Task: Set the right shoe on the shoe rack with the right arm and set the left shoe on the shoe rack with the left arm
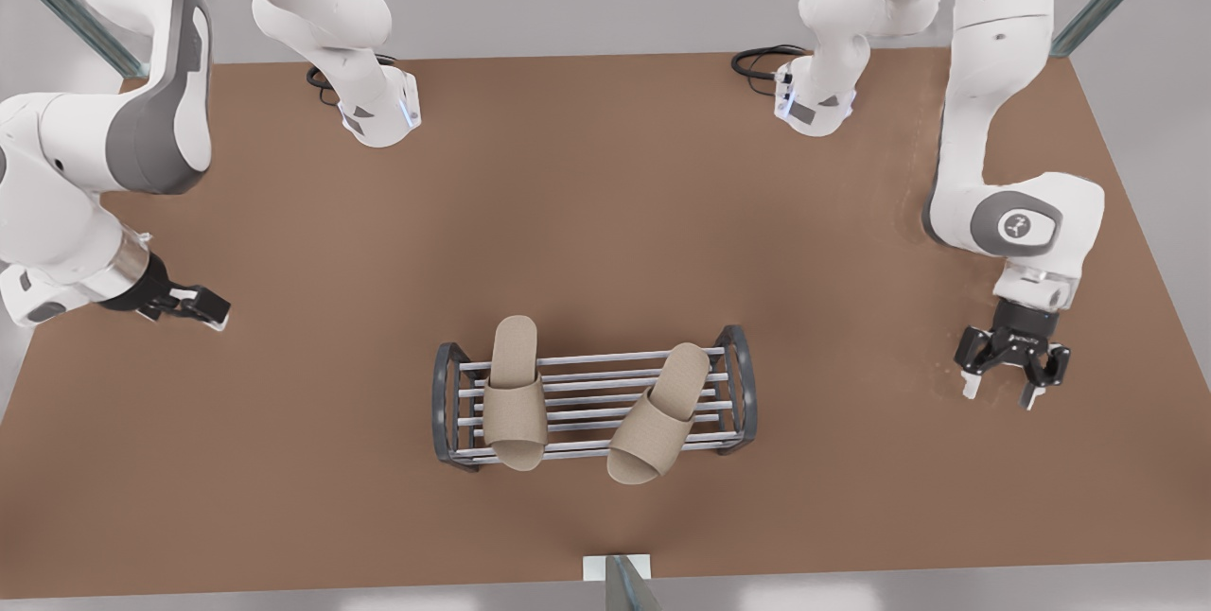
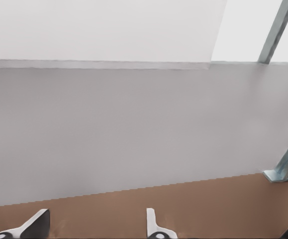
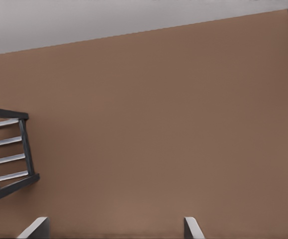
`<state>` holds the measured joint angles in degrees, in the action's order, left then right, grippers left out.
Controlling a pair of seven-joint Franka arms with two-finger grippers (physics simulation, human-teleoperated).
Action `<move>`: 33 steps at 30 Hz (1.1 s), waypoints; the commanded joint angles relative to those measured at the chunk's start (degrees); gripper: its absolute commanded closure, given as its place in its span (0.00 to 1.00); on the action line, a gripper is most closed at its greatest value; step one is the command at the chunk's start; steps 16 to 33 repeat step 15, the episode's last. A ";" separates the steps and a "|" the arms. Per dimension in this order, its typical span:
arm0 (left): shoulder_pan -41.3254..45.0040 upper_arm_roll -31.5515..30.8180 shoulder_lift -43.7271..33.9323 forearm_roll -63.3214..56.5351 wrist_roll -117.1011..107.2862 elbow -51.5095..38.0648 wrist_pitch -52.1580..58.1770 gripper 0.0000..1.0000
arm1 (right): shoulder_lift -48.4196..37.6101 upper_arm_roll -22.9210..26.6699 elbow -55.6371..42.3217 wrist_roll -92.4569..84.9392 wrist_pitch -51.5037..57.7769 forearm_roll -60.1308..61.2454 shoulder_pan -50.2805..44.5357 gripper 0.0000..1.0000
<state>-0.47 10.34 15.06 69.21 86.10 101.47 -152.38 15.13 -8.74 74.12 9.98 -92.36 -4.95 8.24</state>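
Tabletop (image 1: 605, 214) of brown colour carries the shoe rack (image 1: 605, 357) at 6 o'clock from its centre in the front view. Both beige slippers lie across the bars, the straight slipper (image 1: 516, 393) toward 9 o'clock and the slanted slipper (image 1: 658, 422) toward 3 o'clock, its toe leaning to 7 o'clock. The right gripper (image 1: 210, 308) hangs at 9 o'clock and the left gripper (image 1: 1000, 393) at 3 o'clock, both well apart from the rack, each with fingers spread and holding nothing.
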 commanded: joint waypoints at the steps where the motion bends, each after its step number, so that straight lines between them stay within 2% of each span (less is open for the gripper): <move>1: 1.86 -2.32 -4.43 -57.43 -91.75 -8.45 65.97 0.00 | -0.63 0.04 -0.11 -8.13 1.48 0.12 0.03 0.00; 2: 4.16 -6.29 -1.45 -59.62 -106.23 -16.63 70.44 0.00 | -0.72 0.04 -0.02 -8.13 1.74 0.12 0.03 0.00; 3: 6.18 -6.82 2.34 -66.91 -84.74 -21.40 74.41 0.00 | -0.90 0.04 0.33 -8.40 2.10 0.21 0.38 0.00; 4: 9.69 -6.99 2.96 -73.78 -76.43 -21.05 74.07 0.00 | -2.83 0.04 3.31 -8.57 1.13 0.30 0.55 0.00; 5: 10.93 -7.00 2.08 -73.17 -76.61 -20.52 73.02 0.00 | -5.99 0.22 9.45 -8.84 -2.91 2.05 0.90 0.00; 6: 12.86 -7.00 0.41 -73.25 -80.02 -16.13 68.63 0.00 | -9.07 0.57 15.00 -9.01 -6.78 2.40 0.99 0.00; 7: 14.27 -7.08 -1.26 -70.45 -96.28 -12.61 65.19 0.00 | -8.98 0.57 14.74 -8.84 -6.60 2.40 0.91 0.00; 8: 11.64 -5.24 1.01 -61.21 -95.77 -17.16 75.27 0.00 | -8.98 0.48 14.57 -8.84 -6.43 2.40 0.90 0.00; 9: 11.54 -5.50 6.64 -64.90 -94.80 -27.89 84.08 0.00 | -8.98 0.48 14.57 -8.84 -6.16 2.40 0.90 0.00; 11: 12.42 -5.68 0.42 -65.52 -94.36 -16.15 71.81 0.00 | -9.07 0.48 14.39 -8.75 -6.08 2.40 0.90 0.00; 33: 12.51 -5.77 2.08 -66.49 -94.89 -17.18 73.36 0.00 | -8.54 0.22 13.07 -8.66 -7.31 2.76 0.20 0.00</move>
